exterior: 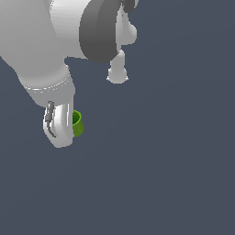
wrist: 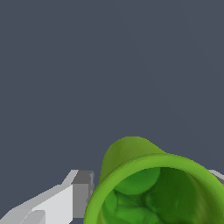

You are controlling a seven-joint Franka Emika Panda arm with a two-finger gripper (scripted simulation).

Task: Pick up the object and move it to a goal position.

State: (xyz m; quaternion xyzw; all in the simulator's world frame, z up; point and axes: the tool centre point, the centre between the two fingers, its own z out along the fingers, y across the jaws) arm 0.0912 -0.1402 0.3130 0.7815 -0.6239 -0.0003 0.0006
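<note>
The object is a small bright green cup, seen in the exterior view tucked against the side of my white gripper, left of centre. In the wrist view the object fills the frame's lower part, its hollow top facing the camera. It sits between the fingers of my gripper. One finger's grey pad touches the rim on one side, and the tip of the other finger shows at the opposite side. The gripper is shut on the object. Whatever surface lies under it is hidden.
The white and dark grey arm links fill the exterior view's upper left. Around them there is only a plain dark blue-grey background. No goal marker shows.
</note>
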